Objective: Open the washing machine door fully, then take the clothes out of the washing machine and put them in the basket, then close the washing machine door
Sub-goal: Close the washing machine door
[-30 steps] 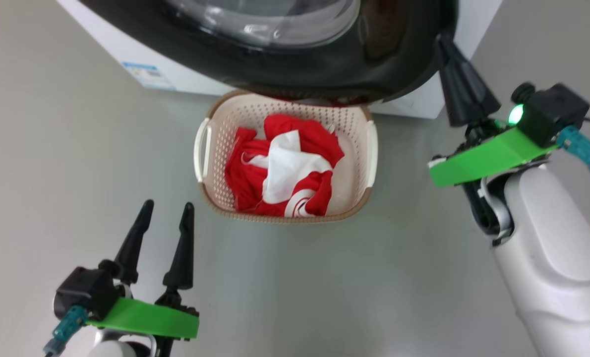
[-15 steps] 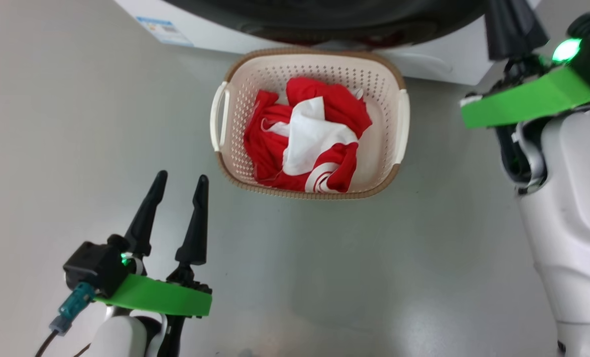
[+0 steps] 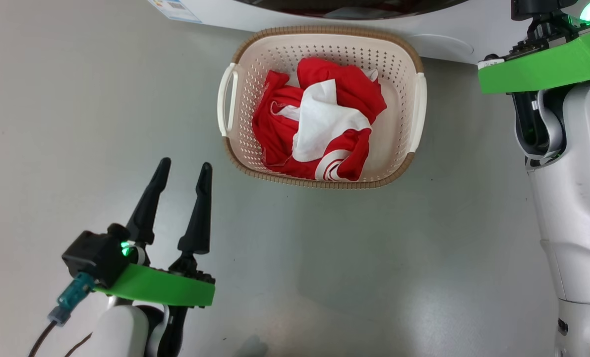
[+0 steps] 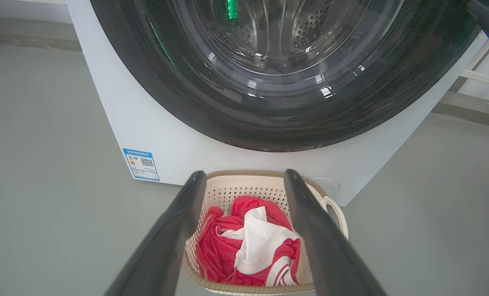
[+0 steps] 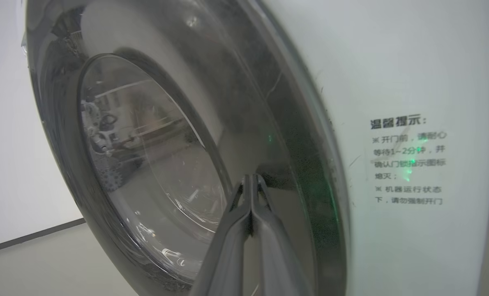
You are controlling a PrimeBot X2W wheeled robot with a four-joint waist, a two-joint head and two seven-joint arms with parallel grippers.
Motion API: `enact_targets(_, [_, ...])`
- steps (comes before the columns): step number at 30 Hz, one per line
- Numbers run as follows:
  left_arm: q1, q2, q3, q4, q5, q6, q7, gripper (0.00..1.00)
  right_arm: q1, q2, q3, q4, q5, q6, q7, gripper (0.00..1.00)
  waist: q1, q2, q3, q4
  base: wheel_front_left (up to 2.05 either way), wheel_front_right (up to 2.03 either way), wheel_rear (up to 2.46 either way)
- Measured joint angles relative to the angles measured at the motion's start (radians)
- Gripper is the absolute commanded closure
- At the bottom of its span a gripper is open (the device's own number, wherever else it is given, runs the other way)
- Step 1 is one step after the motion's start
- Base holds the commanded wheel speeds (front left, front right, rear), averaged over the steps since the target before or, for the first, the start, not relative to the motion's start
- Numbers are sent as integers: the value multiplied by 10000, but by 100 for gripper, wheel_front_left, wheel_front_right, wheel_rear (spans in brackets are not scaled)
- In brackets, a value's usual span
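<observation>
1. Right fingers (image 5: 234,238): clenched flat together, nothing between them. Tips lie at the glossy black rim of the washing machine door (image 5: 146,164); contact looks likely, but I cannot confirm it.
2. Left fingers (image 3: 199,208): released, spread wide, empty. They hang over bare floor (image 3: 374,272), near the basket's (image 3: 324,33) front left corner but apart from it, pointing toward the machine.
3. Clothes (image 3: 320,119): a crumpled red and white heap inside the basket, below its rim, nothing trailing over the edge.
4. Basket: stands on the floor just before the washing machine's (image 4: 117,123) lower front edge, beneath the door and to the right of the blue label (image 4: 141,163).
5. Door: in the left wrist view the rim sits flush, or nearly so, against the white front. Through the glass I see steel drum and no red fabric.
6. Progress, as a judgement:
   - Unloading appears done.
   - The closing push is at its end or nearly there.
   - Latch engagement cannot be read from these views.
7. Left to do, probably: confirm the door has caught, then draw the right arm clear.
</observation>
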Motion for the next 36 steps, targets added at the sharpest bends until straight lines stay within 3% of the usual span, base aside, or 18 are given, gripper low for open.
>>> enact_targets(4, [-21,-19,4,27,2,0,0,0,32,8,33,42,-12,-2,0,100,0,0,-121,-43,0,0,0])
enact_targets(7, [-18,-36,29,63,4,0,0,0,156,2,136,81,-10,-21,0,87,0,0,-291,-87,0,0,0])
enact_targets(8, [-14,-42,48,81,8,0,0,0,262,-2,192,92,-10,-42,0,79,0,0,-362,-105,0,0,0])
enact_targets(10, [12,-50,113,119,71,0,0,0,593,-8,276,96,-8,-44,0,51,0,0,-517,-149,0,0,0])
enact_targets(11, [43,-52,153,146,111,0,0,0,796,-8,341,104,-4,-44,0,15,0,0,-599,-174,0,0,0])
enact_targets(13, [121,-52,247,182,194,0,0,0,1207,10,449,121,8,-42,0,0,0,0,-776,-241,0,0,0])
enact_targets(36, [2154,550,750,430,533,0,0,0,5792,242,1068,-167,633,-44,4,0,0,0,-3347,-1542,0,0,0])
